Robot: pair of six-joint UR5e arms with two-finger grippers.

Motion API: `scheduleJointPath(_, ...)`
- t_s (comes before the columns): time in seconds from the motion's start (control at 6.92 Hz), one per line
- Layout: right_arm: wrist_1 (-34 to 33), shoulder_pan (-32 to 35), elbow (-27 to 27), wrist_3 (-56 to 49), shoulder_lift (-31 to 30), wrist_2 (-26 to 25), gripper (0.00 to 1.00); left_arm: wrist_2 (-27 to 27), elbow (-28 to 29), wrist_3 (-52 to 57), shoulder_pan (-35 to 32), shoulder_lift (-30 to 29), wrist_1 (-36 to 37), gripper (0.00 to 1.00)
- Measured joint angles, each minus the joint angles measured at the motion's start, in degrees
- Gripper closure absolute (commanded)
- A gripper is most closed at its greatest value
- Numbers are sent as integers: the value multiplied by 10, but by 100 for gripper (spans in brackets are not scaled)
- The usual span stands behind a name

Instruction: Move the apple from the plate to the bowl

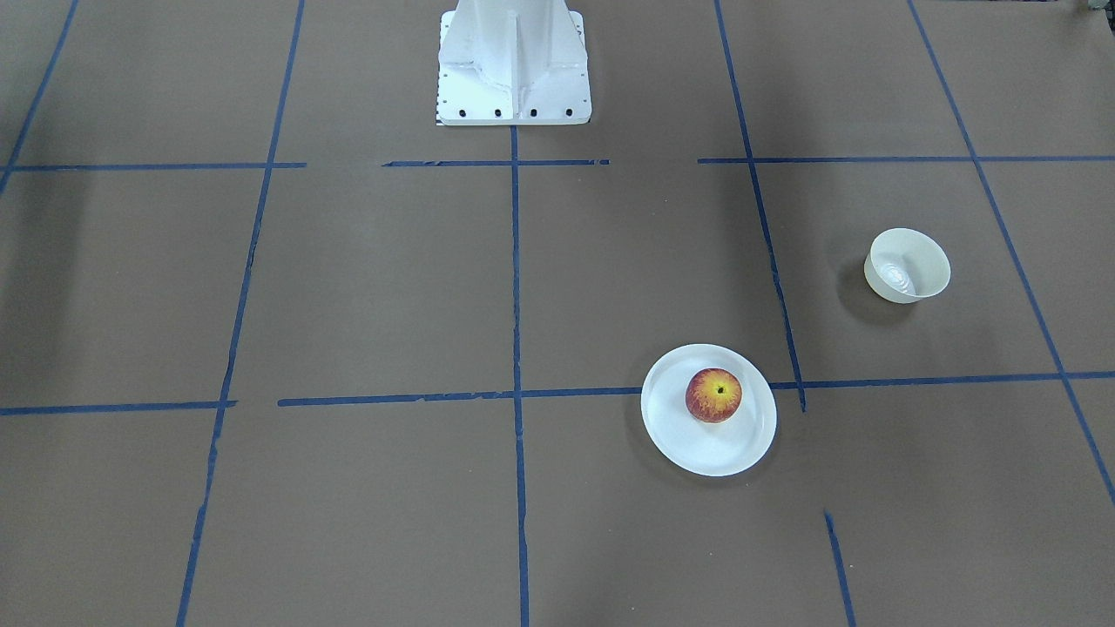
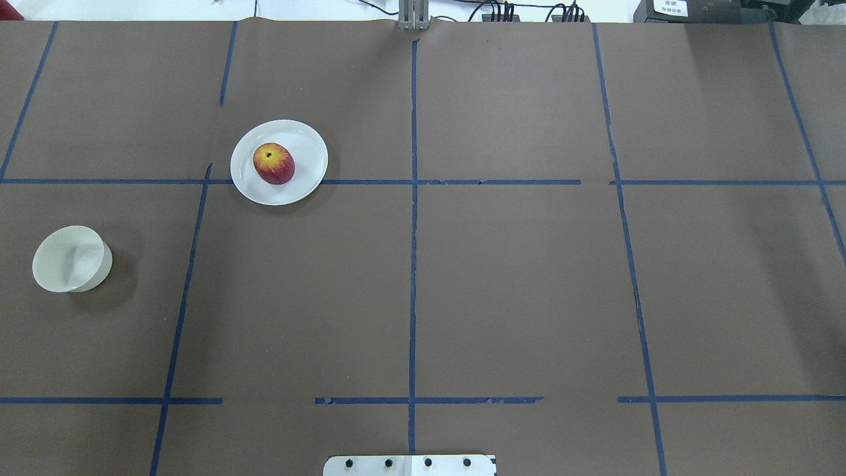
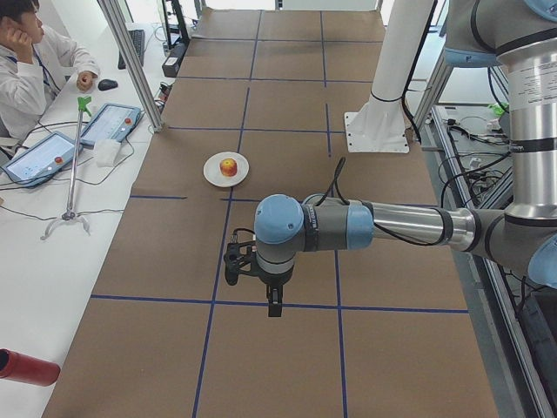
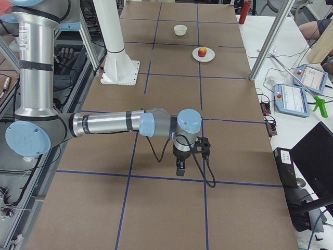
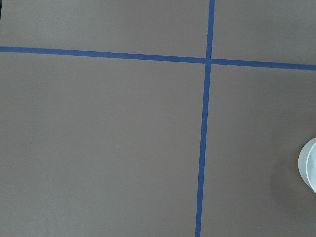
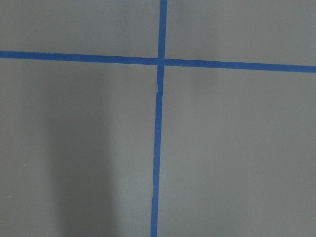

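The red apple [image 1: 713, 394] [image 2: 273, 163] lies on the flat white plate [image 1: 697, 455] [image 2: 305, 142], small in both side views [image 3: 228, 166] [image 4: 202, 52]. The cream-white bowl [image 1: 908, 265] [image 2: 71, 258] [image 4: 180, 29] stands empty, apart from the plate; its edge shows in the left wrist view [image 5: 310, 165]. My left gripper [image 3: 274, 303] hangs above the table, nearer the camera than the plate. My right gripper [image 4: 180, 169] hangs far from both dishes. I cannot tell whether either is open or shut. The wrist views show no fingers.
The robot's white base [image 1: 514, 70] [image 2: 410, 465] stands at the table's middle edge. Blue tape lines [image 2: 413, 231] grid the brown table. A seated operator [image 3: 35, 61], tablets [image 3: 109, 122] [image 4: 294, 99] and a red bottle [image 3: 26, 366] are on the side bench.
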Motion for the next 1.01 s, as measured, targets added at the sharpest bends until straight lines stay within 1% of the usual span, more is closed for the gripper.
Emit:
scheduleJointPath(0.58, 0, 0, 0, 1, 0, 0, 0, -18, 17, 0, 3, -11, -7, 0)
scheduleJointPath(0.72, 0, 0, 0, 1, 0, 0, 0, -19, 20, -1, 5, -10, -19, 0)
scheduleJointPath(0.87, 0, 0, 0, 1, 0, 0, 0, -30, 21, -20, 17, -9, -50, 0)
scheduleJointPath(1.01, 0, 0, 0, 0, 0, 0, 0, -46, 20, -80, 56, -12, -94, 0)
